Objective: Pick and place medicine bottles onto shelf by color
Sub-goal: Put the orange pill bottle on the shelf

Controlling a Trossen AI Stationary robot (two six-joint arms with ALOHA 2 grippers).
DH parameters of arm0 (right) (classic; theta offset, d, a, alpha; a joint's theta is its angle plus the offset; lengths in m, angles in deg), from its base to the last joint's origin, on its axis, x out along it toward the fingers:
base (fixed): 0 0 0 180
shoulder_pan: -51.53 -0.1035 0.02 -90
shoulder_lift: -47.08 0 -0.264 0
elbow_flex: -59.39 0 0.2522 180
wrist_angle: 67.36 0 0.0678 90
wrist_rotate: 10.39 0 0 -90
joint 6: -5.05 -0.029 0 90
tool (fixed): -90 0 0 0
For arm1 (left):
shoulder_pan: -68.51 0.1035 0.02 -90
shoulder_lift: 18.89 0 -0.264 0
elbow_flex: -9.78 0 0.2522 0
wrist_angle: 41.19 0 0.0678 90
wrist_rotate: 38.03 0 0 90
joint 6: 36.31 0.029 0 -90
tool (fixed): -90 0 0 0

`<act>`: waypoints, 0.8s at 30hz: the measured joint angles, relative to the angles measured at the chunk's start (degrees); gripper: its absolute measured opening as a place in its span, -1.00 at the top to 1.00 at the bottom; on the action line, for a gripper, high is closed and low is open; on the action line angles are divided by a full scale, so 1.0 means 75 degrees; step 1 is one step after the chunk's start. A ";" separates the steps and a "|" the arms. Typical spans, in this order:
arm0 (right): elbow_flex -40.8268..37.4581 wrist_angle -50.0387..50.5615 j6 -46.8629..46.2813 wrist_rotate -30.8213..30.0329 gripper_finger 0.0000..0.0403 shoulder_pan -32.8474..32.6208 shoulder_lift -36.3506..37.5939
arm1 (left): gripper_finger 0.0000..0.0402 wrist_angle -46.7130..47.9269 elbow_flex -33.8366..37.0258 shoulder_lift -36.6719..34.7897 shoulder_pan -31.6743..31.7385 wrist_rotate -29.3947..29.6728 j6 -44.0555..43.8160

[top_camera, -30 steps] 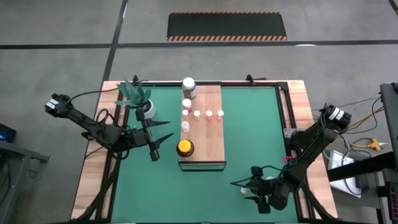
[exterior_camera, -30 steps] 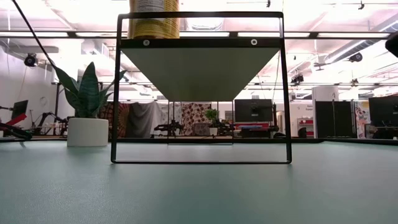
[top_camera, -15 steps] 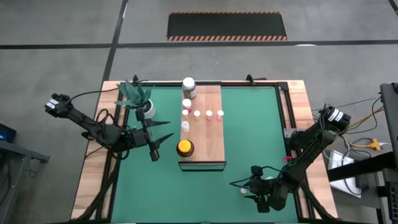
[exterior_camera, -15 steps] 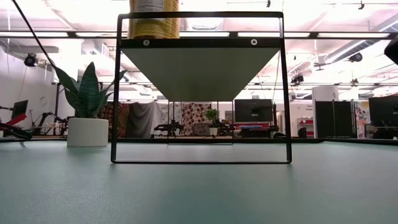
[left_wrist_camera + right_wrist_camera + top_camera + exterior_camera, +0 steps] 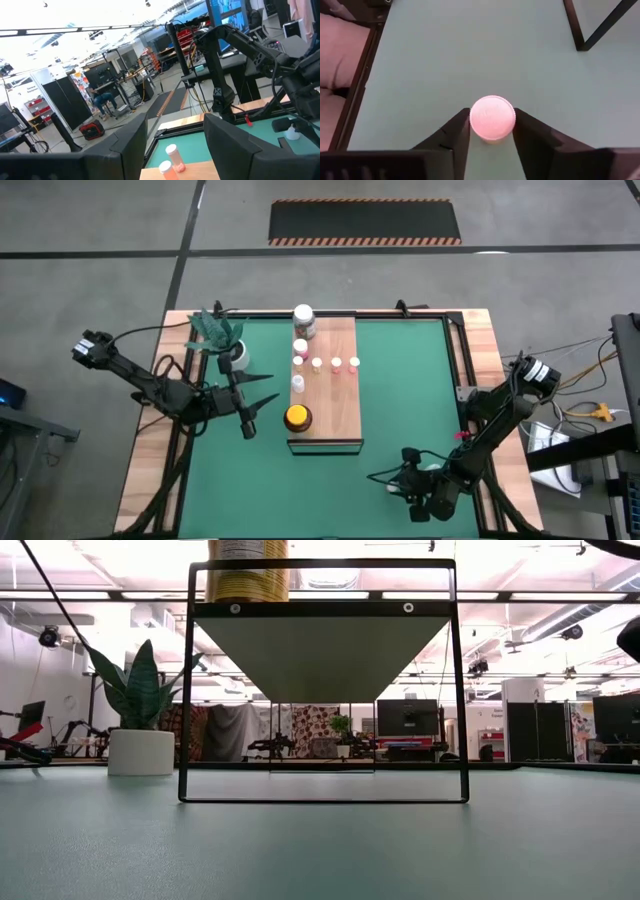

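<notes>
While right gripper jaws pinch pink-capped bottle near shelf front corner: squeeze evenly, lift straight. Left gripper beside shelf, jaws spread, empty.

high: straight down, whole table | low: mat-level, facing shelf | both share shelf

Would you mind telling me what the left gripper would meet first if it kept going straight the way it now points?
Nothing on the shelf: the left gripper points level across the mat, high enough to pass over the shelf and its bottles.
</notes>
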 joint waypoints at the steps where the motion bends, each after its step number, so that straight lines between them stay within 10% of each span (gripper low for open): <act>1: 0.0000 -0.0003 0.0000 0.0000 0.37 0.0000 0.0000 | 0.11 -0.0016 -0.0001 0.0000 0.0001 0.0000 0.0003; 24: 0.0000 -0.0038 0.0180 -0.0268 0.48 0.0426 0.1728 | 0.11 -0.0067 0.0009 0.0003 0.0001 0.0000 0.0076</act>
